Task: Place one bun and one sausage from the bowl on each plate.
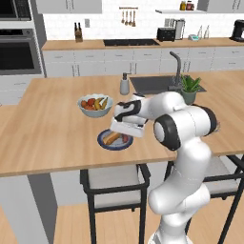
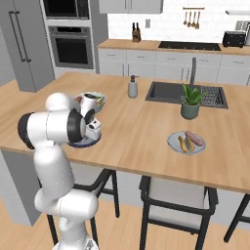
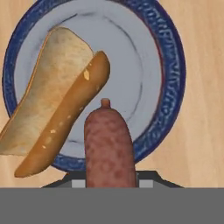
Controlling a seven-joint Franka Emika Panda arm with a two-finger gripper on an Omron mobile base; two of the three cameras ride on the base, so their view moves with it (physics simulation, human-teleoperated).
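1. While the gripper (image 3: 109,181) hangs just above the blue-rimmed plate (image 3: 168,65), we see it clamped on a sausage (image 3: 108,146), the jaws closed against its sides and the free end pointing toward the middle of the plate
2. A bun (image 3: 57,94) already lies on this plate, split open and slanting across its left half in the hand view, one end reaching past the rim; the sausage we hold sits just beside it
3. In the left base view the same plate (image 1: 106,144) rests on the wooden island counter (image 1: 52,128), near a pale bowl of fruit (image 1: 95,105), with the hand directly over it
4. In the right base view the grey-white plate (image 2: 172,142) stands well apart near a potted plant (image 2: 190,101) and already carries a bun and a sausage, so we judge this drop to be the last step of the task
5. To do it well, we lower the sausage until it is almost touching the bare part of the plate, keep it clear of the bun so it does not ride up on it, and open only when it is low and nearly level
6. Since a round sausage may roll, we favour the centre over the rim, then lift straight up
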